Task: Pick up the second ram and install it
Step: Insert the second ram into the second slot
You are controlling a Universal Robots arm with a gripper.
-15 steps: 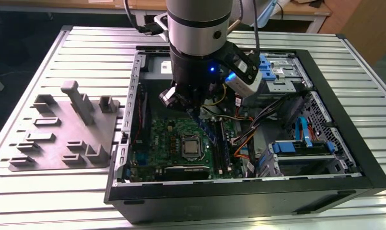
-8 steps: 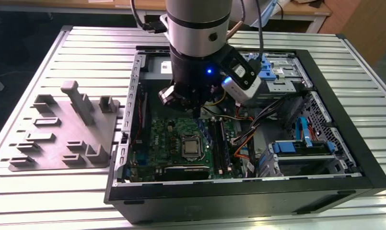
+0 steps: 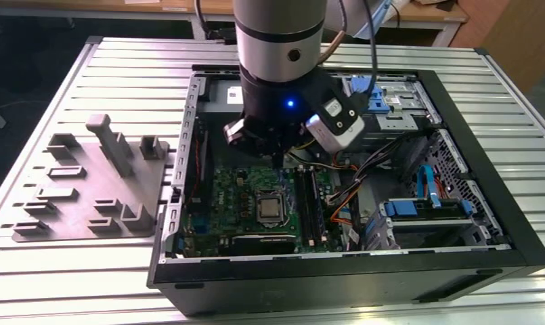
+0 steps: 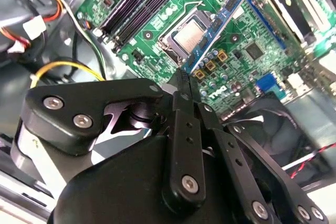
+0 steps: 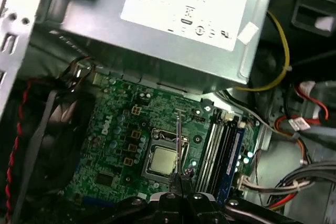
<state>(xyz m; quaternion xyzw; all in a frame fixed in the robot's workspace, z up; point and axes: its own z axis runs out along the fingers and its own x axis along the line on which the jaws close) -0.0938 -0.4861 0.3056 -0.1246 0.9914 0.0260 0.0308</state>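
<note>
Gripper [image 4: 181,80] position: inside the open computer case [image 3: 489,223], above the green motherboard [image 3: 231,196]. I see the jaws pressed together on one end of the second ram [image 4: 215,27], which projects from the tips as a narrow blue-green board. In the first wrist view it appears edge-on as a thin line over the CPU socket [image 5: 161,162], beside the black memory slots [image 5: 223,140] and not seated in them. The case lies on the ribbed tabletop [image 3: 74,271], with a grey holder tray [image 3: 101,189] at the exterior view's left.
</note>
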